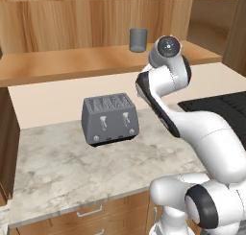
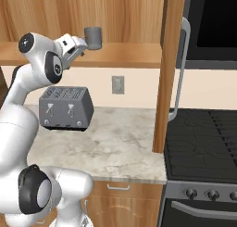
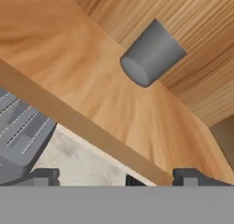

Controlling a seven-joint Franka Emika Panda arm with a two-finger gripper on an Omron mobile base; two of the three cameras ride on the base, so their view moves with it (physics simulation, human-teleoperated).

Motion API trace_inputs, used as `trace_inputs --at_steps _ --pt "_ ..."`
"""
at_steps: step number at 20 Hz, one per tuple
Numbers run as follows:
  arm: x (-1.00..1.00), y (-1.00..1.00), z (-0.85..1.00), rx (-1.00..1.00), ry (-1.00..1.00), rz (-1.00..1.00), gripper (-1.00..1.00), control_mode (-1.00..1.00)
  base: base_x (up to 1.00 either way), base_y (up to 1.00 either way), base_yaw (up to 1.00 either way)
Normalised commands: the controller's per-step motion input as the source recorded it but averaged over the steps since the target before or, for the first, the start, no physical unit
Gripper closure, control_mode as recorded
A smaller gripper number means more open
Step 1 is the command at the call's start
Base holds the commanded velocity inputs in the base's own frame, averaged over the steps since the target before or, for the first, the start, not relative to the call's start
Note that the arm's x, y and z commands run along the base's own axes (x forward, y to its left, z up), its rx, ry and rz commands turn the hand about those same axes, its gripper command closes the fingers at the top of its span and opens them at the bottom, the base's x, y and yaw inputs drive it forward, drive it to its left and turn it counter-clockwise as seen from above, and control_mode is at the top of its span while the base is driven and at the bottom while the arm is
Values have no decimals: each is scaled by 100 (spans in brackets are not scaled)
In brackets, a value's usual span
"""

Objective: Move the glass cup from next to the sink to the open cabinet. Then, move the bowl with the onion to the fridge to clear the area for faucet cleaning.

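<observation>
- On the open cabinet (image 1: 72,61) shelf the glass cup (image 1: 138,40) stands upright;
- the gripper (image 2: 81,46) sits just beside it, jaws released, apart from the cup

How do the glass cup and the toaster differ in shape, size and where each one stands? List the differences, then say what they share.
Shape: the glass cup is a plain round tumbler; the toaster is a boxy block with slots on top and levers on its front.
Size: the glass cup is much smaller than the toaster.
Place: the glass cup stands on the open cabinet's wooden shelf; the toaster stands lower, on the marble counter.
Shared: both are grey and upright.
</observation>
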Motion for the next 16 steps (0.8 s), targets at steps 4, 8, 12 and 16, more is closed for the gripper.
trace_inputs --at_steps 4,8,12,16 --pt "-100 -18 -74 16 25 -20 -100 -100 0 0 0" --pt "-50 -24 -10 15 13 -3 -100 -100 0 0 0" --pt "-32 -1 -21 0 6 2 -100 100 -25 0 2" --pt "0 0 0 0 0 0 -100 100 -100 34 22"
